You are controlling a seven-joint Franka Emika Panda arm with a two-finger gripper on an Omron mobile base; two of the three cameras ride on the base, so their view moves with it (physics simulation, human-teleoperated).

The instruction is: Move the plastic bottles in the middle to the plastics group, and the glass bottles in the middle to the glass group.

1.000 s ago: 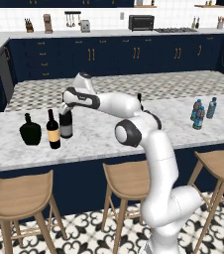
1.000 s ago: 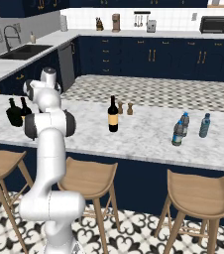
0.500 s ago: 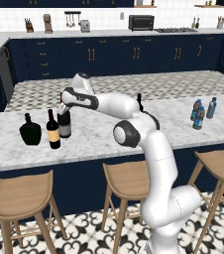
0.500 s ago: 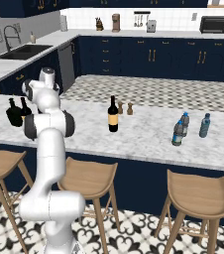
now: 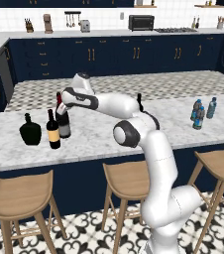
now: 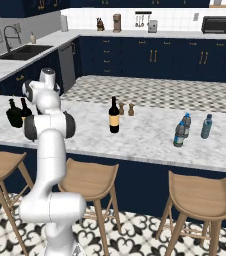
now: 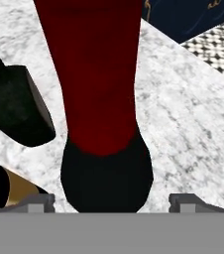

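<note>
Evidently the gripper (image 5: pixel 60 100) had just let go: a moment earlier it was closed around the dark upper body of the tall wine bottle (image 5: pixel 62 118), and in the hand view its two fingertips (image 7: pixel 36 202) stood well apart on either side of that body, touching nothing that could be seen. The tall bottle stood upright on the marble counter (image 5: pixel 99 141), just beside the tan-labelled wine bottle (image 5: pixel 52 130) and near the squat black flask (image 5: pixel 30 130), so it appeared delivered to the glass group. From the left base view the hand sat right beside the bottle's neck, and it was hard to tell whether a finger brushed it. That left two things in the middle: the shorter yellow-labelled wine bottle (image 6: pixel 114 115), on the counter in the right base view, and, judging by the cluster at the far end, possibly one small water bottle (image 6: pixel 179 134) set slightly apart from the other plastic bottles (image 6: pixel 206 126). The next step would probably be to lift clear without knocking the bottle over.
</note>
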